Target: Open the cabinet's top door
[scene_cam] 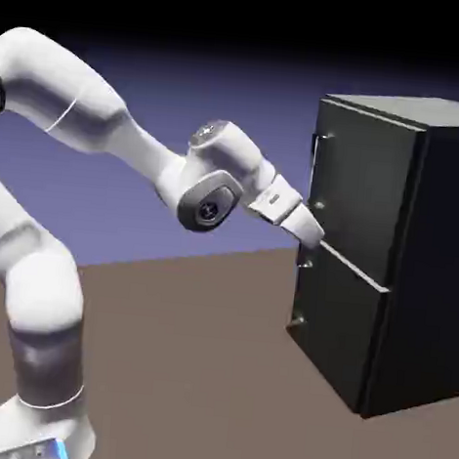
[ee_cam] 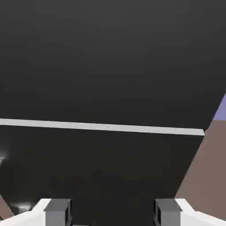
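The dark grey cabinet (scene_cam: 422,260) stands at the exterior view's right. Its top door (scene_cam: 365,186) is flush and closed, and the long dark handle (scene_cam: 325,139) shows at the door's left edge. My gripper (scene_cam: 316,238) is at the front face, just below that handle, by the pale seam between the two doors. In the hand view the top door (ee_cam: 110,57) fills the upper half above the seam (ee_cam: 101,126). My gripper (ee_cam: 112,212) is open, with both grey fingertips (ee_cam: 57,212) apart and only dark panel between them. The top handle is out of the hand view.
The lower door (scene_cam: 338,326) sits under the seam with small metal fittings (scene_cam: 299,323) on its left edge. The brown table (scene_cam: 192,367) spreads around the cabinet's foot. In the hand view, table (ee_cam: 205,176) and violet backdrop (ee_cam: 220,108) show past the cabinet's right edge.
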`<state>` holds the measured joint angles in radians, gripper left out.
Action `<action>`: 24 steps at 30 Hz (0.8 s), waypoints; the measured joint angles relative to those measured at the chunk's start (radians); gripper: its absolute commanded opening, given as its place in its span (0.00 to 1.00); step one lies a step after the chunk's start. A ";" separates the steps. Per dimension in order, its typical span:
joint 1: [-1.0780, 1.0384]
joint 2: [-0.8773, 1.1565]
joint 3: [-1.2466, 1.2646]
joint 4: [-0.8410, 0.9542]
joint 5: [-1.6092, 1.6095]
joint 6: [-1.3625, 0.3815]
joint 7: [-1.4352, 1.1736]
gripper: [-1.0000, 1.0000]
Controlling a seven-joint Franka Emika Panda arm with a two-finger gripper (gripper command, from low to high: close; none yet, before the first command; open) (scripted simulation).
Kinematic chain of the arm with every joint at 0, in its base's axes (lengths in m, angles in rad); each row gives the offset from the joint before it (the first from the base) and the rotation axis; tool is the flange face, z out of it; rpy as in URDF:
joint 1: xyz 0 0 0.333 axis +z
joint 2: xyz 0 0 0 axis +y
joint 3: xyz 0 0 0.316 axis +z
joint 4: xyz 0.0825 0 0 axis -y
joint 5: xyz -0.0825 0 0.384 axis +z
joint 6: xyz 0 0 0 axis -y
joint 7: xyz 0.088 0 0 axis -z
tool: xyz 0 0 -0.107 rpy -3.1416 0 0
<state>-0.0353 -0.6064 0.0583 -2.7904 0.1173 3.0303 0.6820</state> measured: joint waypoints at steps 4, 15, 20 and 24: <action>-0.070 -0.054 0.086 0.029 0.174 -0.010 -0.088 0.50; -0.263 -0.202 0.324 0.109 0.652 -0.037 -0.328 0.50; -0.350 -0.270 0.432 0.145 0.870 -0.049 -0.438 0.50; -0.420 -0.324 0.518 0.174 1.044 -0.059 -0.525 0.50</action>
<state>-0.4556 -0.9304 0.5766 -2.6161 1.1613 2.9711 0.1567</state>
